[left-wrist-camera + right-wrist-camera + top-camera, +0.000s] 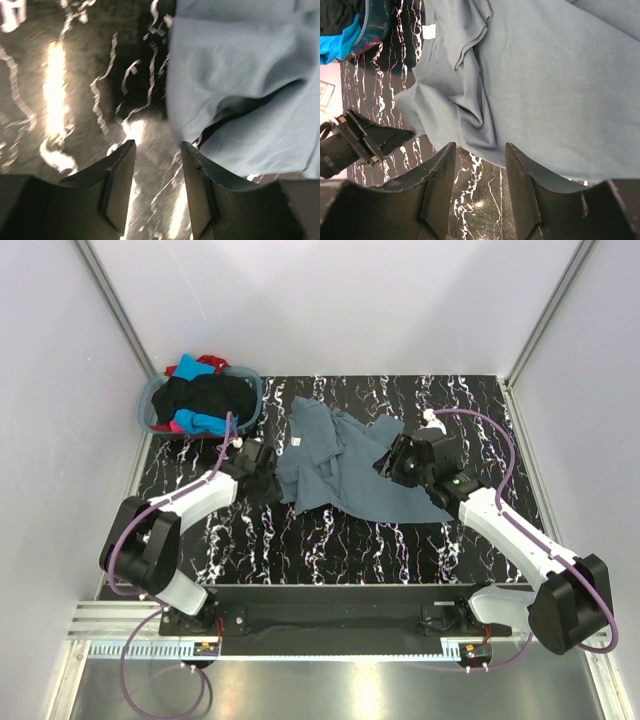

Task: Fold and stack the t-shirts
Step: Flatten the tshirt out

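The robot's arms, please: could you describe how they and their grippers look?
The left arm and right arm have white shells with black joints; purple cables run along each. The left gripper and right gripper have black wedge-shaped fingers.

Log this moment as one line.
blue-grey t-shirt: rumpled on table, unfolded | left claw: open, empty, beside its edge | right claw: open, empty, well above it | basket: other t-shirts inside

The blue-grey t-shirt (340,468) is soft, matt, creased cloth; the table (330,540) is glossy, black and white-veined; the basket (147,403) is smooth plastic.
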